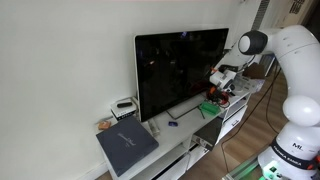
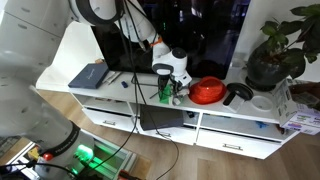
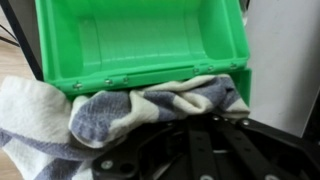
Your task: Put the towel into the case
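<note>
In the wrist view a green plastic case (image 3: 140, 40) stands open and empty inside. A white and blue-grey towel (image 3: 100, 115) hangs over its near rim and down outside it. My gripper (image 3: 200, 122) is right below that rim, its black fingers close together and pinching a fold of the towel. In both exterior views the gripper (image 1: 222, 85) (image 2: 166, 76) hovers just above the green case (image 1: 210, 108) (image 2: 165, 94) on the white TV cabinet; the towel is hard to make out there.
A large black TV (image 1: 180, 70) stands just behind the case. A red bowl-like object (image 2: 207, 92), a black object (image 2: 237, 94) and a potted plant (image 2: 275, 50) sit beside it. A dark flat box (image 1: 127, 145) lies at the cabinet's other end (image 2: 88, 75).
</note>
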